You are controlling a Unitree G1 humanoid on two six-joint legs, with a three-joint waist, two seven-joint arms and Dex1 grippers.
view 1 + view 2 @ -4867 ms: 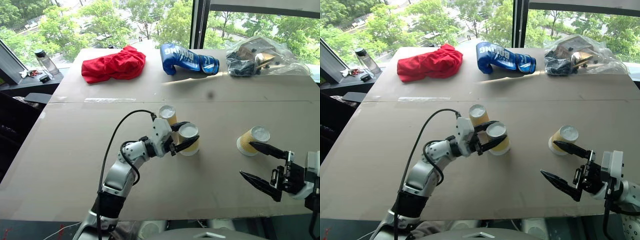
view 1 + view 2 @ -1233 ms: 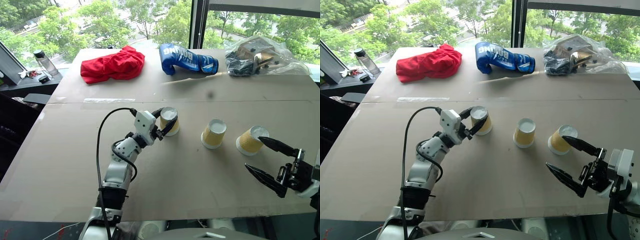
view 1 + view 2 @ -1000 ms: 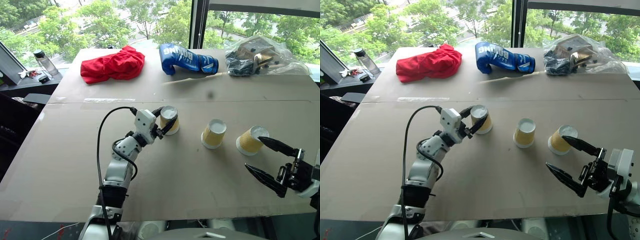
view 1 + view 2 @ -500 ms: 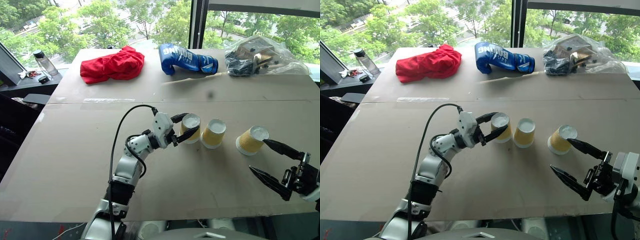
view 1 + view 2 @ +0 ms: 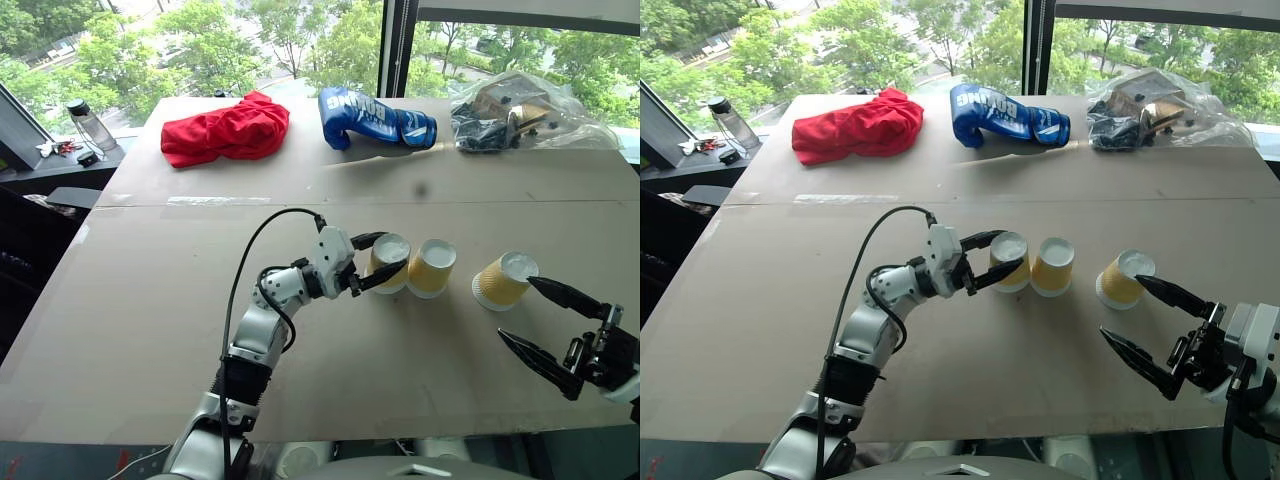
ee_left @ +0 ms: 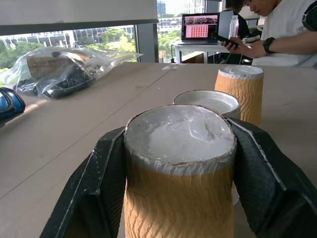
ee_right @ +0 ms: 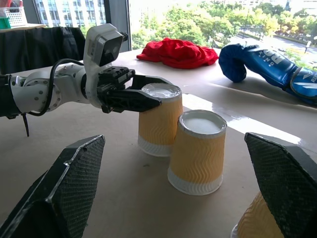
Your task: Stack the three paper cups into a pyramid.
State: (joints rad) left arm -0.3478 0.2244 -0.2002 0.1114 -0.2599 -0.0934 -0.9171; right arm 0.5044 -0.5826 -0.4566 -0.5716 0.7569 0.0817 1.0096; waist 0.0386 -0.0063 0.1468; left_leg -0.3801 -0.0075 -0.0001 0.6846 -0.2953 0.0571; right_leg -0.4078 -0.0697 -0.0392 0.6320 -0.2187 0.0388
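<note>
Tabletop (image 5: 150, 300), brown, board-like, running up to a window. Along its far edge, left to right: red cloth (image 5: 226, 130), blue boxing glove (image 5: 375, 119), clear plastic bag (image 5: 520, 112) with dark items inside. Water bottle (image 5: 90, 122) on a side ledge at far left.

Three paper cups, all upside down with white bases up, sit in a rough row on the near half of the tabletop. Left cup (image 5: 388, 263) and middle cup (image 5: 431, 267) stand just beside each other, apparently touching at the rims. Right cup (image 5: 504, 279) stands apart from the pair and sits flat on its rim. No cup is on top of another.

Left gripper (image 5: 383, 261): jaws clamped on the left cup, one black finger on each side of its ribbed wall near the upturned base; left wrist view confirms both pads pressed against the wall. Cup rests on the tabletop.

Right gripper (image 5: 545, 317): jaws spread wide, holding nothing, at the near right edge; upper fingertip close beside the right cup, contact not resolvable.

Person with a phone at a desk with a laptop in the background of the left wrist view.
</note>
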